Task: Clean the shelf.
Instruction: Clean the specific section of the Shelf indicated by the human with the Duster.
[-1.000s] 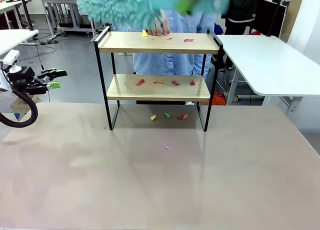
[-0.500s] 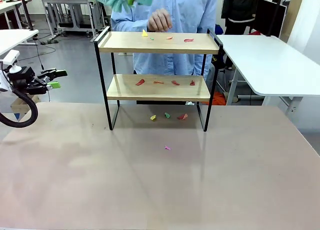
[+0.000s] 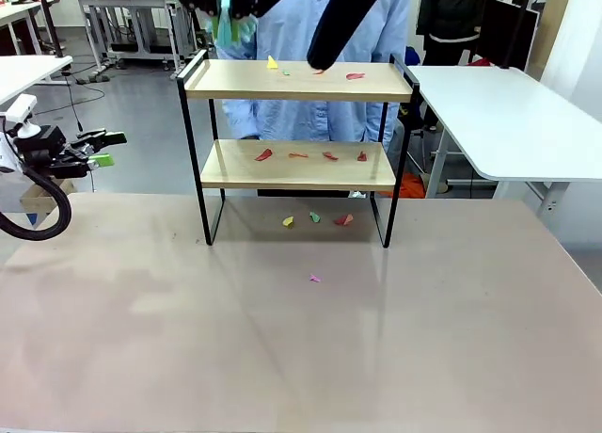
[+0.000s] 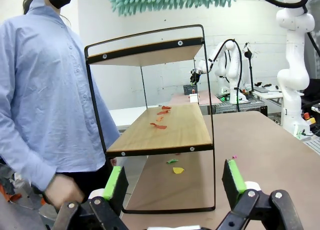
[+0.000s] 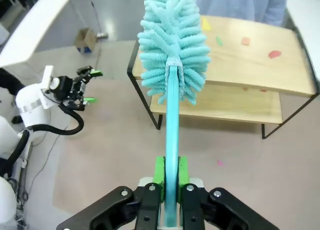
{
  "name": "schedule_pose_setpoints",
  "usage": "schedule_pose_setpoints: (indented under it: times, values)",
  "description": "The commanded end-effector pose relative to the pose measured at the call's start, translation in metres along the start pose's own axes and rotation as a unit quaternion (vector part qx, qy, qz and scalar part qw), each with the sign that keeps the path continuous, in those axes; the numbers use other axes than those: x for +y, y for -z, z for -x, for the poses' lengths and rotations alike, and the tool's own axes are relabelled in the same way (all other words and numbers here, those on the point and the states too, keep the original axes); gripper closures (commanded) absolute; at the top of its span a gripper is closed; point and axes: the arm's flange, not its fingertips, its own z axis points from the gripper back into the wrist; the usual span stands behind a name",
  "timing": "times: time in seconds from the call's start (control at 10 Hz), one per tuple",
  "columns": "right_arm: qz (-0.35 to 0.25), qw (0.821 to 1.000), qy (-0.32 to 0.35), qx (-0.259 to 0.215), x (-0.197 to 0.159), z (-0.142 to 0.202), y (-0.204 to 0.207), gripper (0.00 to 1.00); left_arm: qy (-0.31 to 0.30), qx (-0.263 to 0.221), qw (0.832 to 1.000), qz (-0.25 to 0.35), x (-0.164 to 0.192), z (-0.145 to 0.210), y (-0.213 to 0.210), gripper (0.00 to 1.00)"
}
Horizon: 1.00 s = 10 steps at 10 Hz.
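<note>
The shelf (image 3: 299,81) stands at the table's far middle, with two wooden boards in a black frame. Coloured paper scraps (image 3: 329,155) lie on both boards and on the table under it. High over the shelf's left end, my right gripper (image 5: 170,185) is shut on the handle of a teal duster (image 5: 174,55), whose head hangs above the top board (image 5: 250,65). A bit of the duster (image 3: 224,19) shows at the front view's top edge. My left gripper (image 3: 99,149) stands open off the table's left side, facing the shelf (image 4: 165,132) end-on, nothing between its fingers (image 4: 114,182).
A person in a blue shirt (image 3: 282,113) stands just behind the shelf. A pink scrap (image 3: 315,278) lies on the table in front of it. A white side table (image 3: 508,122) stands at the right. The near half of the table (image 3: 301,358) is bare.
The duster has swung left, mostly hidden behind my right gripper in the front view. The person's hand has left the top board. My left arm has not moved.
</note>
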Motion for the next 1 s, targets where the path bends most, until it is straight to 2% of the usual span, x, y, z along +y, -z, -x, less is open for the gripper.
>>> schedule_pose_setpoints:
  times: [0.0, 0.6, 0.9]
  values:
    - [-0.001, 1.0, 0.021, 0.01, 0.034, -0.018, 0.014, 0.87, 0.008, 0.006, 1.0, 0.004, -0.002, -0.003, 0.001, 0.0]
    - [-0.03, 0.999, 0.037, 0.024, 0.035, -0.012, 0.067, 0.87, 0.008, 0.006, 1.0, 0.004, -0.002, -0.003, 0.001, 0.0]
    - [-0.015, 0.998, 0.043, 0.049, 0.031, -0.006, 0.085, 0.87, 0.008, 0.006, 1.0, 0.004, -0.002, -0.003, 0.001, 0.0]
